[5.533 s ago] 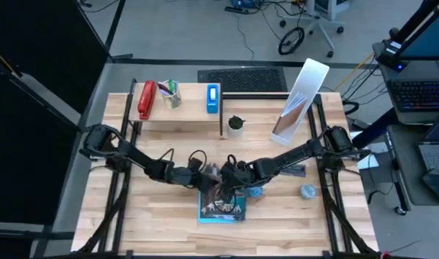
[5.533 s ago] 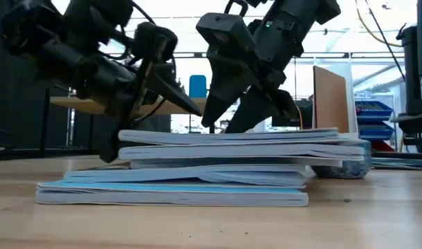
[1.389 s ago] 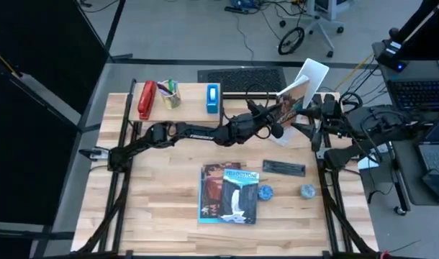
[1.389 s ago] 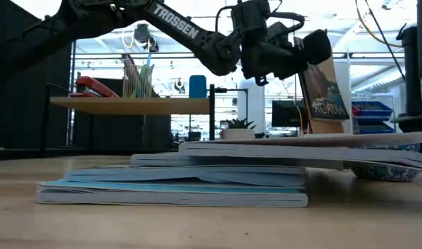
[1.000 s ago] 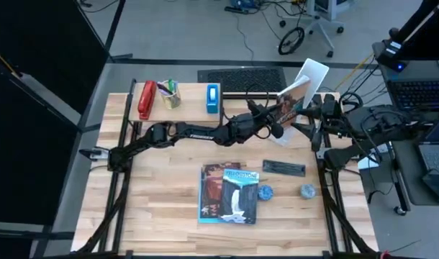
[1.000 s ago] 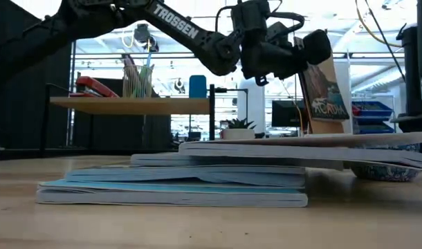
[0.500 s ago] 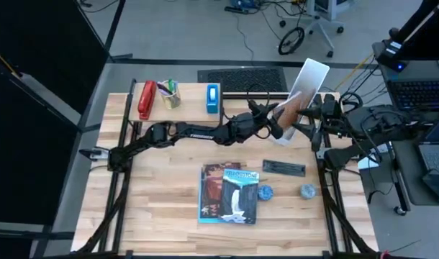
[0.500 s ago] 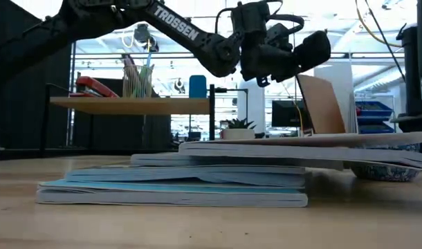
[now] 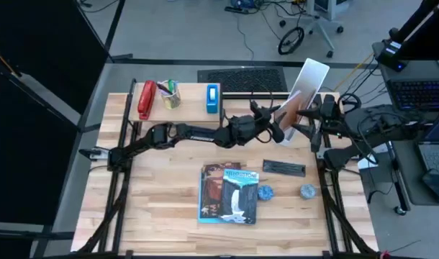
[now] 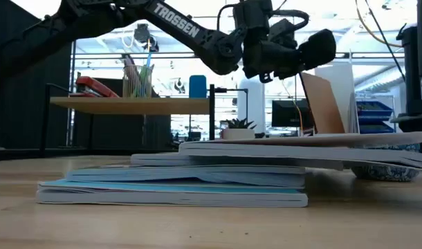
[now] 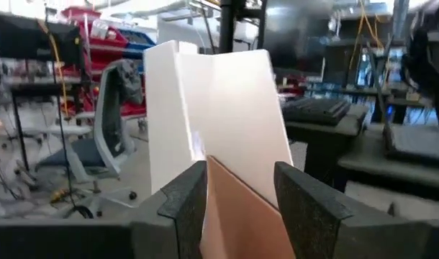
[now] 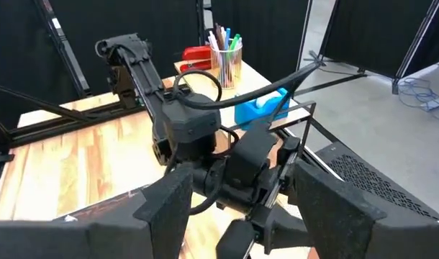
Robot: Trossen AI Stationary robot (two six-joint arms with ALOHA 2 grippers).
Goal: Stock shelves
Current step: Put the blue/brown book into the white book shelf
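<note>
A brown-backed book [image 10: 324,104] is seen leaning inside the white file holder [image 9: 304,90] at the table's far right. The left gripper [image 11: 237,198] is reached across to it, fingers spread wide either side of the book's edge, nothing clamped. The right gripper [image 12: 237,208] is held beside the holder, parted, empty. More books [image 9: 229,193] are stacked mid-table; the plank shelf [image 9: 178,108] is seen edge-on in the low view.
</note>
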